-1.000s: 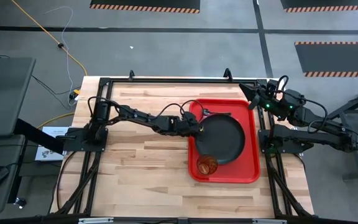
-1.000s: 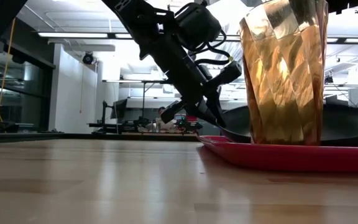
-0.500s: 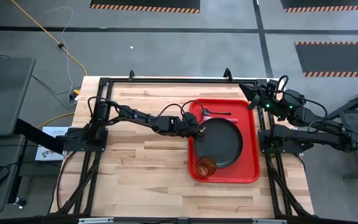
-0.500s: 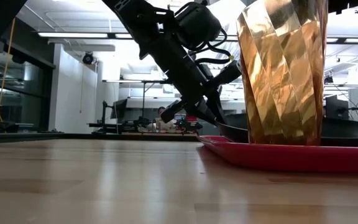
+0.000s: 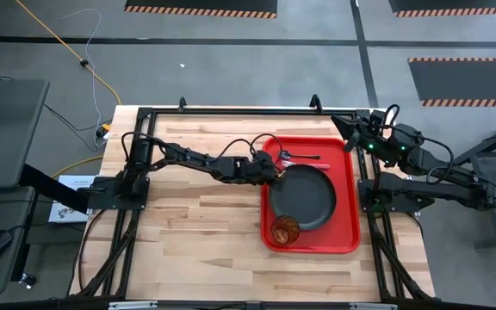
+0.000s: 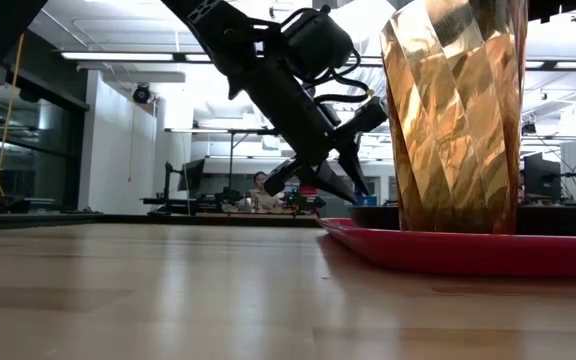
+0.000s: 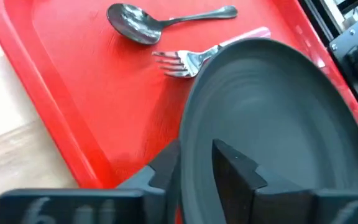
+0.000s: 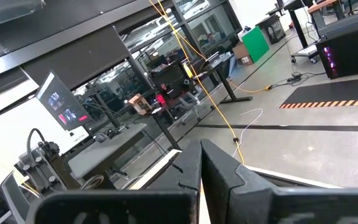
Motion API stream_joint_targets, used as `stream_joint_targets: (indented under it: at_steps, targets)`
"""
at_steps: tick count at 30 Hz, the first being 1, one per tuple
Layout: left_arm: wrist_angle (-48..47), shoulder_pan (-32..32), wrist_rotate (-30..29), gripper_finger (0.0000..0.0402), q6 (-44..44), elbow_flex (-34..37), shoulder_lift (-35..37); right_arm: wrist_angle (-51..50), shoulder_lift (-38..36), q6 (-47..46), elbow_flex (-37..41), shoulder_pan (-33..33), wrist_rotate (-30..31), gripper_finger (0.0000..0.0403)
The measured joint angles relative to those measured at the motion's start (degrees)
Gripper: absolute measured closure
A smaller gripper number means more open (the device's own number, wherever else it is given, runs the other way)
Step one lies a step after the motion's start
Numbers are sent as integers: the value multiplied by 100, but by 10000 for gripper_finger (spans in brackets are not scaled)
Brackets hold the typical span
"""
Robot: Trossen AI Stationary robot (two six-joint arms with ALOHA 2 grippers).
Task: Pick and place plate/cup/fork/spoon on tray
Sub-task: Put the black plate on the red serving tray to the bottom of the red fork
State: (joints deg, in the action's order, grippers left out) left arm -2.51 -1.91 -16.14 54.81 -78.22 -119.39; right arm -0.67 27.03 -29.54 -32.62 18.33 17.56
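We see light wooden table [image 5: 196, 215], planks running left-right, black frame rails along edges. Directly on it: red tray [image 5: 349, 207], at right side, long edge running front to back. Low view: tray rim [image 6: 438, 250] flat on wood.

The tray [image 5: 349, 194] sits along the table's [image 5: 188, 224] right edge. On it, the plate [image 5: 313, 196] lies centrally, the cup [image 5: 286, 230] toward the near-left corner, spoon [image 5: 275, 153] and fork [image 5: 306, 157] behind the plate.

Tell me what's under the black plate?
The red tray lies under the plate. The fork's pink handle lies just behind the plate's rim, so most of it is visible from above.
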Motion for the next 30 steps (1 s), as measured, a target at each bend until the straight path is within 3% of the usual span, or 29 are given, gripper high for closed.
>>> stream_joint_targets:
  at_steps: [9,17,21,26,30]
  targets:
    - [208,-118,101,264,-558,0,79,-2,2,1,0,0,0,403]
    - [-363,-536,221,248,-3003,0,758,-18,2,0,0,0,2,403]
    - [-863,-577,606,286,-4499,0,846,-19,2,0,0,0,2,403]
    - [-1480,-342,1035,387,-5617,-2,656,-21,2,0,0,0,2,403]
    - [-1507,-115,1069,395,-5807,4,492,-37,2,0,0,0,2,403]
